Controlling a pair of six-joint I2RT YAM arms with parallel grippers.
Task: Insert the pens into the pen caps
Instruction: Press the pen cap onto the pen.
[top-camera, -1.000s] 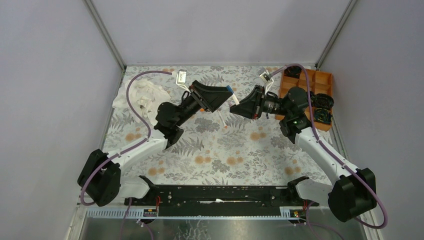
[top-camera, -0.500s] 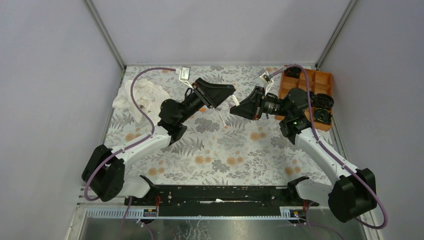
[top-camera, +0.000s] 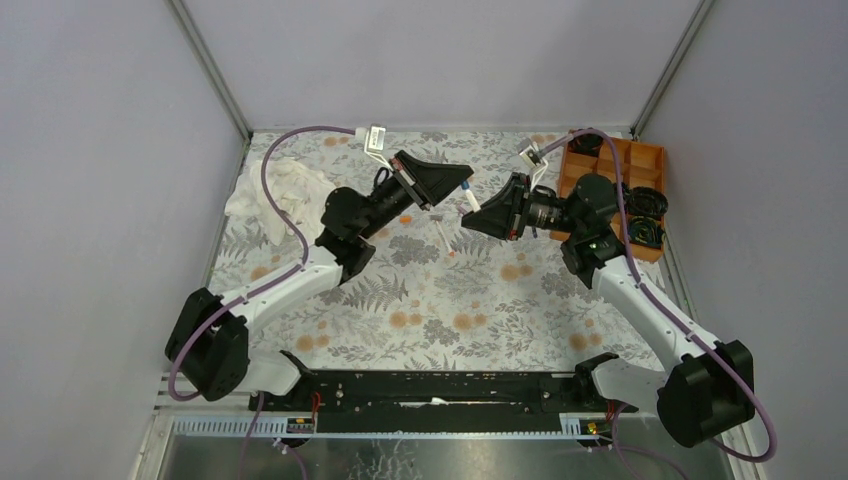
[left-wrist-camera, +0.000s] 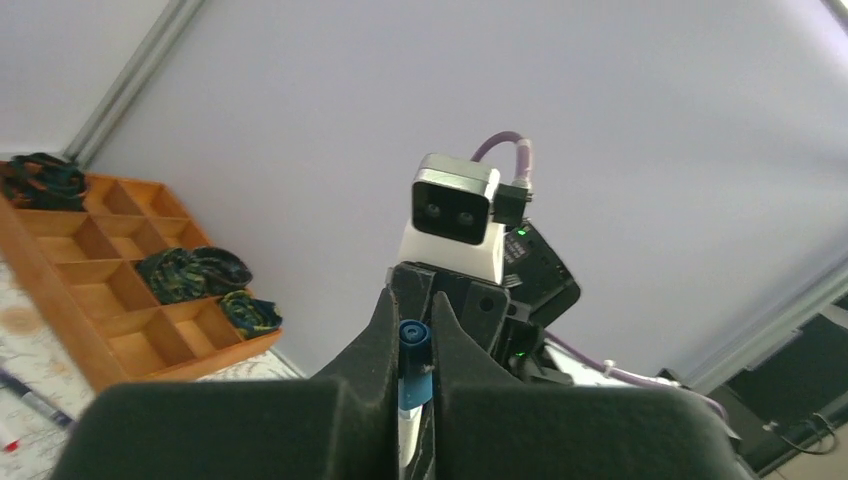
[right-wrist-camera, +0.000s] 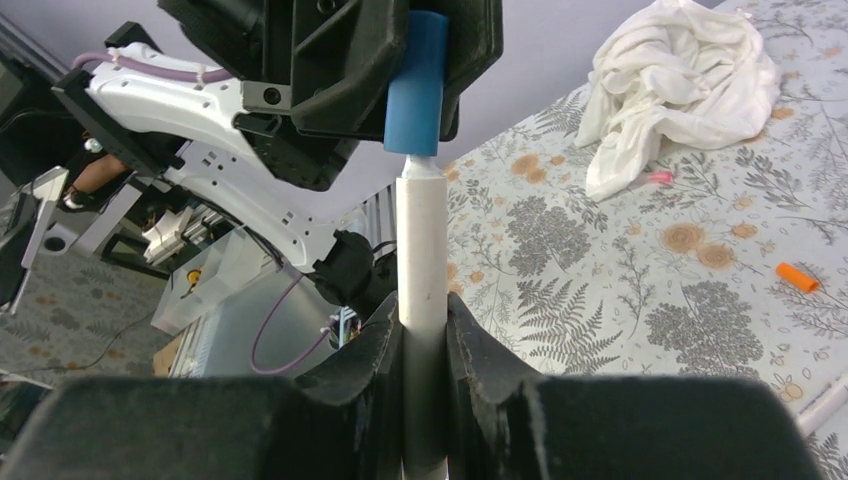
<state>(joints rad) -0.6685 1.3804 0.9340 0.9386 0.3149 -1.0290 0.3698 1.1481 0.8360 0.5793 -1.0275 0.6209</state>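
Note:
In the right wrist view a white-barrelled pen (right-wrist-camera: 421, 240) stands upright in my right gripper (right-wrist-camera: 423, 310), which is shut on its lower barrel. A blue pen cap (right-wrist-camera: 417, 85) sits over the pen's tip. My left gripper (left-wrist-camera: 412, 312) is shut on that blue cap (left-wrist-camera: 413, 350), with the white barrel (left-wrist-camera: 408, 425) showing below it. From above, the two grippers meet nose to nose over the mat's middle: left gripper (top-camera: 460, 180), right gripper (top-camera: 468, 216), and the pen (top-camera: 469, 201) between them. An orange cap (right-wrist-camera: 797, 278) lies loose on the mat.
A crumpled white cloth (top-camera: 285, 190) lies at the back left with a small pinkish-red piece (right-wrist-camera: 658, 177) beside it. An orange compartment tray (top-camera: 640, 160) with black coiled items stands at the back right. Another white pen (top-camera: 442, 232) lies on the floral mat below the grippers.
My left gripper has swung right toward the right gripper and closed from wide open onto the blue cap at the pen's tip. The right arm has stayed put.

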